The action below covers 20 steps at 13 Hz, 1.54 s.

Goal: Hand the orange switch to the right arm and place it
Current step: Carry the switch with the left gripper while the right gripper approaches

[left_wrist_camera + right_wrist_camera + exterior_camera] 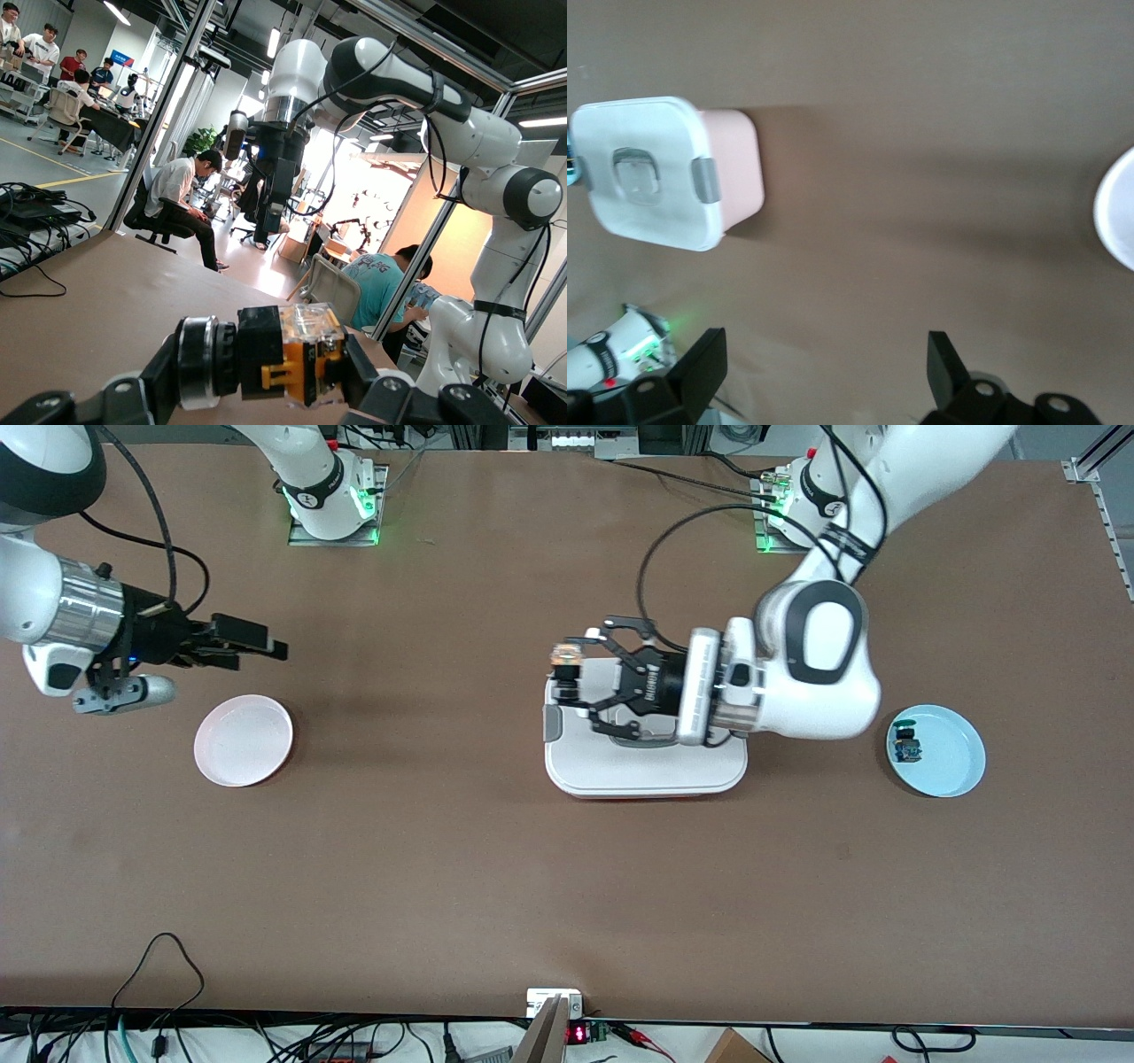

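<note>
My left gripper [567, 670] is shut on the orange switch [564, 656] and holds it in the air over the edge of the white lidded box [645, 766] toward the right arm's end. In the left wrist view the switch [297, 354] lies crosswise between the fingers [372, 390], with its black collar and orange-striped clear body showing. My right gripper [268, 644] is open and empty, up in the air above the table near the pale pink plate [244, 740]. It also shows in the left wrist view [266, 208], farther off. Its open fingers [698, 363] show in the right wrist view.
A light blue plate [952, 762] lies toward the left arm's end and holds a small blue-bodied part [906, 746]. The white-lidded pink box [731, 164] and the plate's rim [1114, 212] show in the right wrist view. Cables run along the table's near edge.
</note>
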Each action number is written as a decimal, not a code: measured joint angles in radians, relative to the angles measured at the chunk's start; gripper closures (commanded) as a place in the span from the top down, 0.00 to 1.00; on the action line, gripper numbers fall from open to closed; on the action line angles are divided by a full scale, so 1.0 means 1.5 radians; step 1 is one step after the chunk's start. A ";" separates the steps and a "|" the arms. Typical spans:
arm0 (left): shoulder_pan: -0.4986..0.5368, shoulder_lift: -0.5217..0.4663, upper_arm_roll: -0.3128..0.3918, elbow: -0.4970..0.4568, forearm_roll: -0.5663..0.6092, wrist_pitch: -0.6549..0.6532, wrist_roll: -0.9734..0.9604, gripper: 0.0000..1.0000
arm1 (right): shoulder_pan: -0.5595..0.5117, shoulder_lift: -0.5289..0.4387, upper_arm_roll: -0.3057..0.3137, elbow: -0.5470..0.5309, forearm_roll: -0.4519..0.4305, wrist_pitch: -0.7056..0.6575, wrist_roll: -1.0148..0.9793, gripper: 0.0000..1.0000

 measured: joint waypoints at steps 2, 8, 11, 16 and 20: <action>-0.044 0.005 0.000 0.025 -0.015 0.071 0.029 0.00 | 0.002 0.017 0.000 -0.001 0.092 -0.004 0.000 1.00; -0.120 0.017 0.001 0.047 -0.111 0.163 0.055 0.00 | -0.002 0.074 -0.005 -0.014 0.385 -0.018 0.000 1.00; -0.151 0.018 0.001 0.064 -0.123 0.209 0.056 0.00 | -0.002 0.094 -0.006 -0.044 0.496 -0.021 0.000 1.00; -0.151 0.019 0.007 0.067 -0.123 0.210 0.056 0.00 | 0.004 0.107 -0.004 -0.091 0.636 -0.026 0.001 1.00; -0.161 0.020 0.006 0.068 -0.138 0.225 0.056 0.00 | 0.040 0.107 -0.003 -0.103 0.680 -0.024 0.001 1.00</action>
